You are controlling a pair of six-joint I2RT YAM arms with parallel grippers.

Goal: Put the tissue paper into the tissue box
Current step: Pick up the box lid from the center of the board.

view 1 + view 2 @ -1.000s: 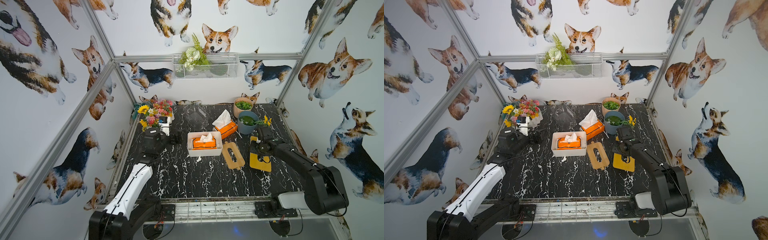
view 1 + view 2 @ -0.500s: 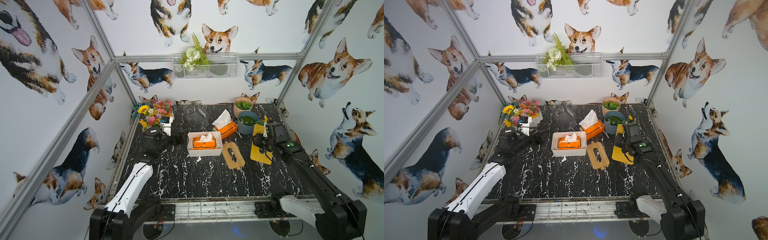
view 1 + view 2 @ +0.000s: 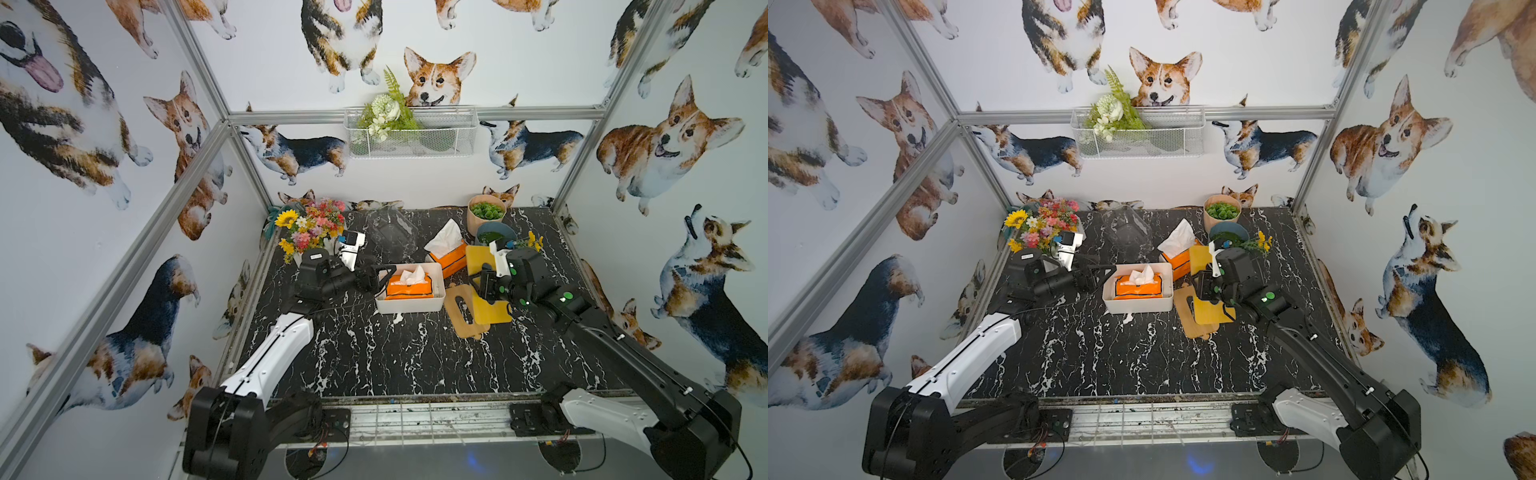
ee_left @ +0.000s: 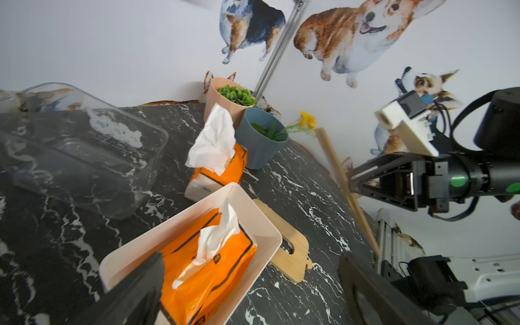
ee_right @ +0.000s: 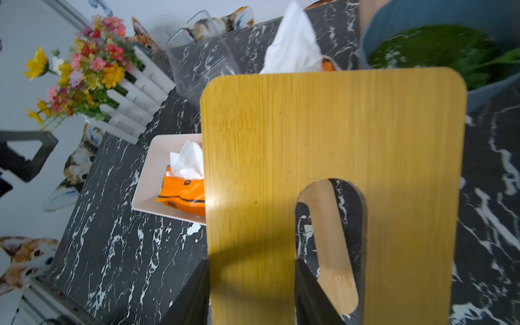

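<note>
1. The orange tissue pack (image 3: 409, 287) sits inside the white plastic box (image 3: 409, 306). The left gripper (image 3: 380, 279) is wide apart beside it.
2. The right gripper (image 5: 253, 270) pinches the yellow wooden lid with the long hole (image 5: 281, 140). It might slip, or squash the white tissue (image 3: 414, 274) poking up.

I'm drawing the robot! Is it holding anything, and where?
The right gripper holds the yellow wooden lid, pinching the strip between its side edge and its slot. The left gripper is open and empty.
</note>
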